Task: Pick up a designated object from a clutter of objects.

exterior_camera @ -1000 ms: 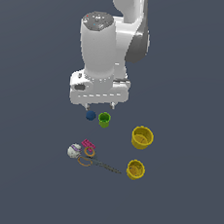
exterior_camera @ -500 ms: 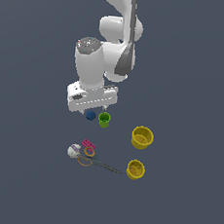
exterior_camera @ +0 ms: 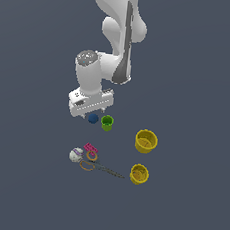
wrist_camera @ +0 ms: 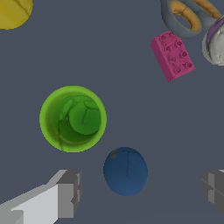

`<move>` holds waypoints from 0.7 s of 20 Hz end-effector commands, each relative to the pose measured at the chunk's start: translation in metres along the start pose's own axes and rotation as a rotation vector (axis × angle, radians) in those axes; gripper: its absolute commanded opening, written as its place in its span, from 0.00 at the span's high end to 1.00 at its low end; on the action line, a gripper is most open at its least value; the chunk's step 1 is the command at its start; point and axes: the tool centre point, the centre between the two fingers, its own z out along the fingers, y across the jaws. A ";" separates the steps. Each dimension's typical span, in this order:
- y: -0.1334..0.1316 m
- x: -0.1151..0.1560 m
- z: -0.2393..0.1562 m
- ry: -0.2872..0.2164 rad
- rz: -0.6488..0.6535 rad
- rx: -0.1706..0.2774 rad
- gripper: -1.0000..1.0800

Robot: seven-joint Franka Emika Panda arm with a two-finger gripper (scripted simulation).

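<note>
In the wrist view the small, smooth dark blue ball [wrist_camera: 125,170] lies on the grey counter [wrist_camera: 109,57] between the two grey fingers [wrist_camera: 69,192], which stand wide apart with bare counter on either side of the ball — released, touching nothing. The gripper [wrist_camera: 142,189] has the ball a little off the midline, nearer one finger than the other. Just beside the ball, apart from it, stands the small bright green cup [wrist_camera: 72,118], upright and seen from straight above; its inside shows only its own green floor, with nothing in it.

In the exterior view, going from left to right: the white-and-purple ball [exterior_camera: 76,154] sits low at the left, with the pink studded block [exterior_camera: 90,149] just beside it and the orange-handled scissors [exterior_camera: 99,166] stretching from there toward the exterior view's right. Above these the white gripper [exterior_camera: 89,113] hangs directly over the blue ball [exterior_camera: 93,118], which is in full view just below the hand; whether the fingertips reach down around it cannot be told from this view. The green cup [exterior_camera: 107,122] stands right next to the ball. Well apart, further right, stand two yellow cups — the larger one [exterior_camera: 146,141] higher up, the smaller one [exterior_camera: 139,174] below it, near the scissors' tip. Both are upright and look hollow, though their floors are too small to read clearly.
</note>
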 end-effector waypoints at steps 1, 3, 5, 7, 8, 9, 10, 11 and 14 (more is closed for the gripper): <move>-0.001 -0.009 0.009 -0.001 -0.029 -0.001 0.04; -0.002 -0.015 0.014 -0.002 -0.047 -0.001 0.04; -0.002 -0.020 0.018 -0.003 -0.060 -0.001 0.04; -0.003 -0.024 0.021 -0.004 -0.071 -0.001 0.04; -0.003 -0.025 0.023 -0.004 -0.074 -0.001 0.04; -0.003 -0.026 0.024 -0.005 -0.077 -0.002 0.04; -0.003 -0.027 0.024 -0.005 -0.080 -0.002 0.04; -0.003 -0.027 0.025 -0.005 -0.081 -0.002 0.04; -0.003 -0.027 0.024 -0.005 -0.078 -0.001 0.04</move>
